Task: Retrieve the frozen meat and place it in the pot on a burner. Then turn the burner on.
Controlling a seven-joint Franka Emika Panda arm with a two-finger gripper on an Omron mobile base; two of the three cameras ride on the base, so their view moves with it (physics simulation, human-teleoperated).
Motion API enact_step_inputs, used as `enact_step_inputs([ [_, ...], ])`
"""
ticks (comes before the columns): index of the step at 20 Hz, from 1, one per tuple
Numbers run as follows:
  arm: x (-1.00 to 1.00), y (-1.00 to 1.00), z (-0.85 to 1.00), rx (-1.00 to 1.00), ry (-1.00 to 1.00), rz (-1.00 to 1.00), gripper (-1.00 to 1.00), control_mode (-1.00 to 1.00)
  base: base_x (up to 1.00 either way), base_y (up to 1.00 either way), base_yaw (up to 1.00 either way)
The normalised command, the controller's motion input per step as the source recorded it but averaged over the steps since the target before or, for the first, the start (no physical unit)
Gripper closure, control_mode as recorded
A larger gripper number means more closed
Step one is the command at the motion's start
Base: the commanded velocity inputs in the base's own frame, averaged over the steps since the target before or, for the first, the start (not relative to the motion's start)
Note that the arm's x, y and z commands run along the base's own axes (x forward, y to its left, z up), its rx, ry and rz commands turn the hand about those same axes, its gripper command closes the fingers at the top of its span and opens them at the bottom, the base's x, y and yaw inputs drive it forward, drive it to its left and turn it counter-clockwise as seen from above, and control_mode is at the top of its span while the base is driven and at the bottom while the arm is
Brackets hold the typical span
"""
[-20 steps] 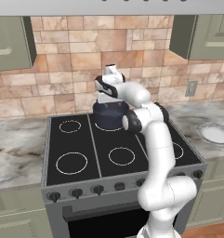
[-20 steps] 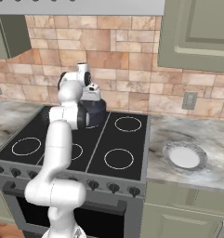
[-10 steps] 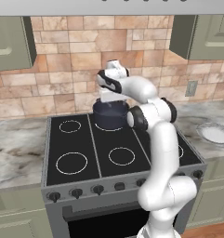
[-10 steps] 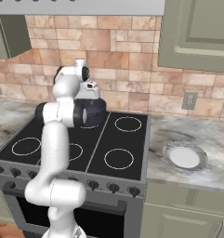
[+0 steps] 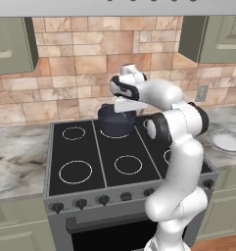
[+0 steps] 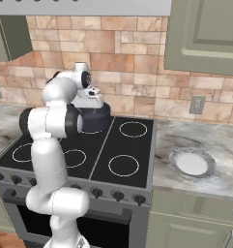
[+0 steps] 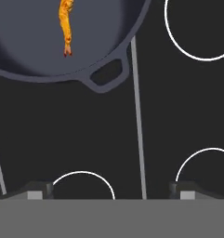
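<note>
The dark pot [image 5: 114, 125] stands on a back burner [image 5: 114, 137] of the black cooktop, covering most of its white ring. In the hand view the pot [image 7: 34, 51] fills the upper left, one small side handle pointing down, and the frozen meat [image 7: 65, 25], a thin orange strip, lies on its floor. My gripper [image 5: 124, 107] hovers in front of the pot, open and holding nothing. From the right base view the gripper [image 6: 92, 102] hangs in front of the pot [image 6: 97, 119]. The gripper [image 7: 111, 193] has its tips wide apart over bare cooktop.
Several other white burner rings mark the cooktop [image 5: 90, 162]. A row of dark knobs [image 5: 80, 202] lines the stove front. A white plate [image 6: 191, 162] lies on the marble counter to the right. The brick wall rises close behind the pot.
The hand has drawn back toward the front, off the pot, with the elbow swinging out. The jaws stay open. The pot has not moved.
</note>
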Motion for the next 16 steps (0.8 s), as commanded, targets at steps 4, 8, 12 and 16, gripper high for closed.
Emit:
enact_step_inputs([
  [4,-1.00,-0.12,0.56,0.03,-0.28,0.00,-1.00,-1.00,0.00,0.00,0.00],
  [8,-1.00,-0.03,0.48,0.04,-0.35,0.00,-1.00,-1.00,0.00,0.00,0.00],
  [12,-1.00,0.00,0.35,0.02,-0.27,0.00,-1.00,-1.00,0.00,0.00,0.00],
  [16,-1.00,-0.07,0.14,0.00,-0.24,-0.01,-1.00,-1.00,0.00,0.00,0.00],
])
